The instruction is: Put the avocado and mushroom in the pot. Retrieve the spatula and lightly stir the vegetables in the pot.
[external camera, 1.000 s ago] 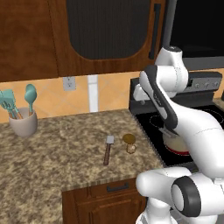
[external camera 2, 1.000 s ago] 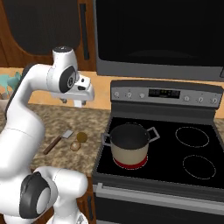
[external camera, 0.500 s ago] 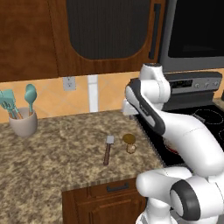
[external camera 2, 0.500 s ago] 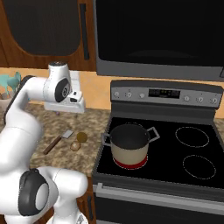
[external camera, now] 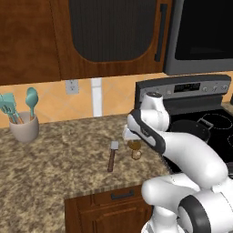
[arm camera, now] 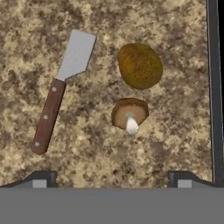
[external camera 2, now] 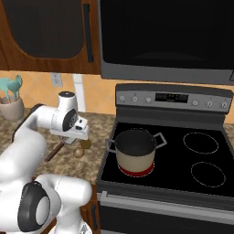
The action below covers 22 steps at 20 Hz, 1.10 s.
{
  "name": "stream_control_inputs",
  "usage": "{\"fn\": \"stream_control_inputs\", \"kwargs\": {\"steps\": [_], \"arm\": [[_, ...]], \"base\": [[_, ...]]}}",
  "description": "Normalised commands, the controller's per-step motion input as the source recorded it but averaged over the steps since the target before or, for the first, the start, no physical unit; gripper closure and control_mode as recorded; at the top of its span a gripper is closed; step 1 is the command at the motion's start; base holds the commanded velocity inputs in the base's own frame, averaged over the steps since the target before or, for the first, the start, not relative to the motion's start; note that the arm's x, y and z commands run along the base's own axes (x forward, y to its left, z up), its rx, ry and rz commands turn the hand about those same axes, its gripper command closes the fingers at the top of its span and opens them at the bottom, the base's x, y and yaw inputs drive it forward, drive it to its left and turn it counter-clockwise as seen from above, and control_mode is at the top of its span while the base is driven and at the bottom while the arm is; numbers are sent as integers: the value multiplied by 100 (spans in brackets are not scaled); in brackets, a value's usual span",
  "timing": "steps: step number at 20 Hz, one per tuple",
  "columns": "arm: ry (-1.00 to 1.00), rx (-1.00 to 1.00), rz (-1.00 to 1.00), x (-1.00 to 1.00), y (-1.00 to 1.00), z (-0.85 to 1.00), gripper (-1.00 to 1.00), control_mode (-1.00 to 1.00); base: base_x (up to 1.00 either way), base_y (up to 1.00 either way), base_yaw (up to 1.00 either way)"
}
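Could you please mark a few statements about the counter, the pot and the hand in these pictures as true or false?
1. The avocado is already inside the pot. False: it lies on the counter.
2. The mushroom lies beside the avocado, apart from it. True.
3. The hand grips the spatula. False: the spatula lies flat on the counter, untouched.
4. The pot stands on the stove. True.
5. A cup of teal utensils stands on the counter. True.

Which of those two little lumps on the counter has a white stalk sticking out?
The mushroom, the paler tan one: its white stalk points up. The avocado beside it is darker, olive-brown, bigger and smooth.
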Motion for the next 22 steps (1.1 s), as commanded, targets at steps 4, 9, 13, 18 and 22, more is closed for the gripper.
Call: {"fn": "stream_control_inputs", "kwargs": {"steps": [4,9,13,18,22], "arm": [[13,-8,0,24,0,-39,-100,-100],[12,0,0,48,0,-45,-100,-100],[9,0,0,44,0,-35,-100,-100],[7,0,0,25,0,-29,-100,-100],[1,0,0,3,0,-27,-100,-100]], "base": [[0,0,0],[0,0,0],[0,0,0],[0,0,0],[0,0,0]]}}
